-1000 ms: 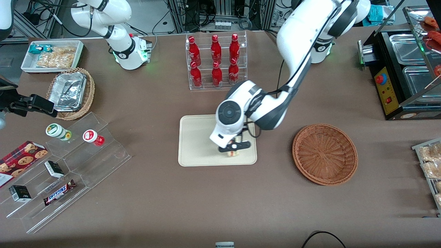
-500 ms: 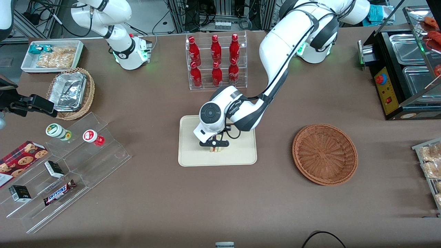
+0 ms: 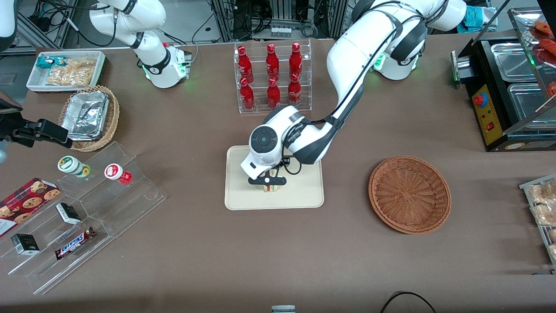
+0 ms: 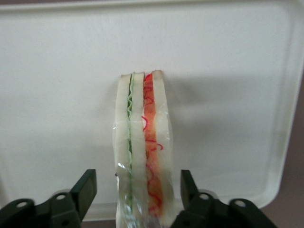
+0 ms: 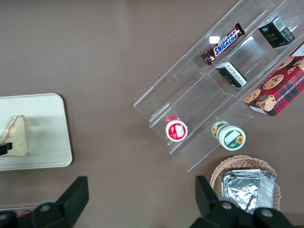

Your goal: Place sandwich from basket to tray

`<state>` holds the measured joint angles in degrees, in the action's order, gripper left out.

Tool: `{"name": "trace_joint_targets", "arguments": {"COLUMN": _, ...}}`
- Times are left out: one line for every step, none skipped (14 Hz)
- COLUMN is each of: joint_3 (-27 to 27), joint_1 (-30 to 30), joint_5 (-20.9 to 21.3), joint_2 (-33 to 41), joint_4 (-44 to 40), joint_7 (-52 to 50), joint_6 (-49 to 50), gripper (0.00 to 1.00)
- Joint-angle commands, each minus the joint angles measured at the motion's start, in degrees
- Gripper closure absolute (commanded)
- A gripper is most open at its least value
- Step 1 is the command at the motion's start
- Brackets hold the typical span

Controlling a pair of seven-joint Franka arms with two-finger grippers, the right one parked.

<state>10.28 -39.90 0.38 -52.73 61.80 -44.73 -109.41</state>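
The working left arm reaches from its base at the edge of the desk farthest from the front camera, bends at the elbow and brings its wrist down over the tray [image 3: 243, 198], so the gripper [image 3: 267, 181] points straight down above the tray's middle. Its two dark fingers [image 4: 85, 190] stand parted, one on each side of the sandwich [image 4: 142, 152], each with a visible gap to the bread. The jaws are spread wider than the sandwich and grasp nothing.
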Motion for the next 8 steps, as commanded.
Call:
{"name": "trace_joint_targets", "arguments": {"joint_3": -0.62, "joint_1": 2.52, "joint_5": 0.06, "joint_2": 6.39, "joint_4": 0.78, "joint_7": 0.26, "joint_6": 5.06, "gripper": 0.0}}
{"name": "trace_joint_targets", "arguments": {"joint_3": -0.62, "joint_1": 4.63, "joint_5": 0.23, "joint_2": 8.24, "joint_4": 0.86, "joint_7": 0.78, "joint_6": 6.91, "gripper": 0.0}}
{"name": "trace_joint_targets", "arguments": {"joint_3": -0.62, "joint_1": 7.44, "joint_5": 0.32, "joint_2": 10.52, "joint_4": 1.65, "joint_7": 1.22, "joint_6": 9.54, "gripper": 0.0}}
{"name": "trace_joint_targets", "arguments": {"joint_3": -0.53, "joint_1": 9.99, "joint_5": 0.32, "joint_2": 12.89, "joint_4": 3.14, "joint_7": 2.01, "joint_6": 11.74, "gripper": 0.0}}
{"name": "trace_joint_targets", "arguments": {"joint_3": -0.53, "joint_1": 12.1, "joint_5": 0.32, "joint_2": 15.87, "joint_4": 6.2, "joint_7": 4.89, "joint_6": 12.98, "gripper": 0.0}}
{"name": "trace_joint_targets", "arguments": {"joint_3": -0.53, "joint_1": 14.47, "joint_5": 0.15, "joint_2": 19.73, "joint_4": 10.75, "joint_7": 9.27, "joint_6": 13.25, "gripper": 0.0}}
{"name": "trace_joint_targets", "arguments": {"joint_3": -0.53, "joint_1": 17.71, "joint_5": 0.14, "joint_2": 24.03, "joint_4": 15.93, "joint_7": 13.84, "joint_6": 13.34, "gripper": 0.0}}
{"name": "trace_joint_targets", "arguments": {"joint_3": -0.53, "joint_1": 20.36, "joint_5": -0.2, "joint_2": 28.16, "joint_4": 20.59, "joint_7": 17.45, "joint_6": 13.26, "gripper": 0.0}}
